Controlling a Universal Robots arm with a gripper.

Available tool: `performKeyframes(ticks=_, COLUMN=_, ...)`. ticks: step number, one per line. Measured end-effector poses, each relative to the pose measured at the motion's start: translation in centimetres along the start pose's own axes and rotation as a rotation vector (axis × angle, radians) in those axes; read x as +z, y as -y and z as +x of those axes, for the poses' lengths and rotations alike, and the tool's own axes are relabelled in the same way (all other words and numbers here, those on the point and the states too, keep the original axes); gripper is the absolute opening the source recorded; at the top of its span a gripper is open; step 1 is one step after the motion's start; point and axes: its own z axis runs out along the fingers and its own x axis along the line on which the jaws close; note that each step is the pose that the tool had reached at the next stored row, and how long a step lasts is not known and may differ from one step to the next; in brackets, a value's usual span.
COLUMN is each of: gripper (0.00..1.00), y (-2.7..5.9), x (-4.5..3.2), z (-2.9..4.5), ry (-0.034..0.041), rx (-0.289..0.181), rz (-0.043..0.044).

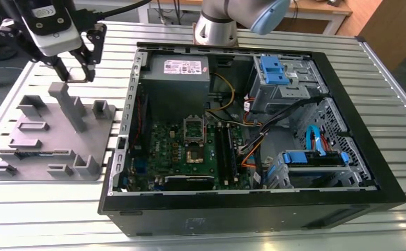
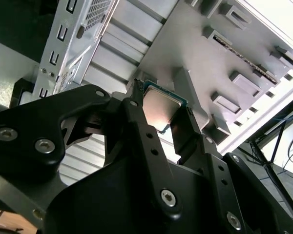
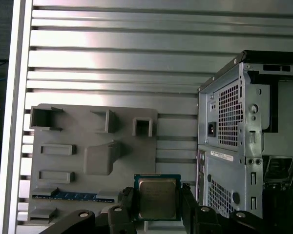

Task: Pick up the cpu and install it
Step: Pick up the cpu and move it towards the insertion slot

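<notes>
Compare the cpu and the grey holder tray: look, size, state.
Size: the cpu is small; the holder tray far larger. Look: cpu shiny, metal-topped; tray matte grey with raised blocks. State: cpu clamped in the gripper; tray lying on the slatted table. Both rectangular.

Robot arm at work: the tool [image 3: 158, 214] grips the cpu [image 3: 157, 195] by two opposite edges. Its black fingers [image 3: 128, 207] press in from either side, and the chip's silver-grey metal lid and green border face the camera. Behind it, a grey holder plate [image 3: 73, 130] studded with blocks and slots lies on the ribbed aluminium table [image 3: 112, 58], one slot carrying a memory module [image 3: 63, 196]. Just beside the plate sits the computer case [image 3: 229, 161], showing perforated metal panels and a power socket [image 3: 209, 129].
</notes>
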Motion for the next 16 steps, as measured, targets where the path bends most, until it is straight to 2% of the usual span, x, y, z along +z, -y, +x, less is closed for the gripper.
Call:
performKeyframes(ticks=8, gripper=0.47, y=0.03, x=0.03, z=-1.96, ry=0.0003, rx=0.004, rz=0.0)
performKeyframes(ticks=16, gripper=0.47, y=0.03, x=0.03, z=-2.0, ry=0.0002, rx=0.004, rz=0.0022)
